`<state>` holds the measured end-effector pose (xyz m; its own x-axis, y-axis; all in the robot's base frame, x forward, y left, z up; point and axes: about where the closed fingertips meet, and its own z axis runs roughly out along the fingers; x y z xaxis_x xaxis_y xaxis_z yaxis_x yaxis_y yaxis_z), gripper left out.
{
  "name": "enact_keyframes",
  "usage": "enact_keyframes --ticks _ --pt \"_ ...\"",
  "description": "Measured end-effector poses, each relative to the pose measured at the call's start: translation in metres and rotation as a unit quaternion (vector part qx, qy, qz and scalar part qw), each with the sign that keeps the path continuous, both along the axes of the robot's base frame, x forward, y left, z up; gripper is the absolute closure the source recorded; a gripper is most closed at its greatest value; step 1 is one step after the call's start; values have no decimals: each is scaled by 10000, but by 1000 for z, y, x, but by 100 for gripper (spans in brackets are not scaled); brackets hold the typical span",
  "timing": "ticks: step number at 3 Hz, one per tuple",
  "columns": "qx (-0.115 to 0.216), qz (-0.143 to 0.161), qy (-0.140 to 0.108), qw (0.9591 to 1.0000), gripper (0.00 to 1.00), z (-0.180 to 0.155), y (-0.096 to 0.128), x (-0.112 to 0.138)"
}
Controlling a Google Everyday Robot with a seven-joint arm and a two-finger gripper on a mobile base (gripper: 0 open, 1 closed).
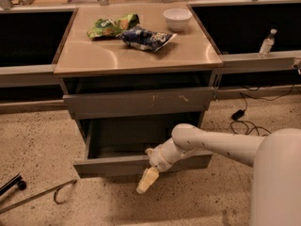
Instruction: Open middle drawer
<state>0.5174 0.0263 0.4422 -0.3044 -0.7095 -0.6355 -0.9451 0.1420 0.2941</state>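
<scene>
Gripper (144, 184) hangs tilted down toward the floor, just in front of the middle drawer (108, 166) and right of centre on its front; clenched or released, I cannot tell. That drawer stands pulled out toward the near side, its shallow tray showing, below the scratched upper drawer (141, 102). The arm (211, 145) comes in from the right. On the cabinet top (94, 55) lie a green bag (113, 26), a blue bag (146, 37) and a white bowl (177, 19). A hooked rod (42, 194) lies on the near left floor.

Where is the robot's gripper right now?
In the camera view, the pale cream gripper hangs low centre, just in front of the pulled-out grey metal middle drawer.
</scene>
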Motion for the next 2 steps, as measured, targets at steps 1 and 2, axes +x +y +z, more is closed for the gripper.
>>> enact_keyframes --ticks 1,2 --pt "100 -69 171 9998 0 16 -5 -41" --pt "100 -69 171 9998 0 16 -5 -41"
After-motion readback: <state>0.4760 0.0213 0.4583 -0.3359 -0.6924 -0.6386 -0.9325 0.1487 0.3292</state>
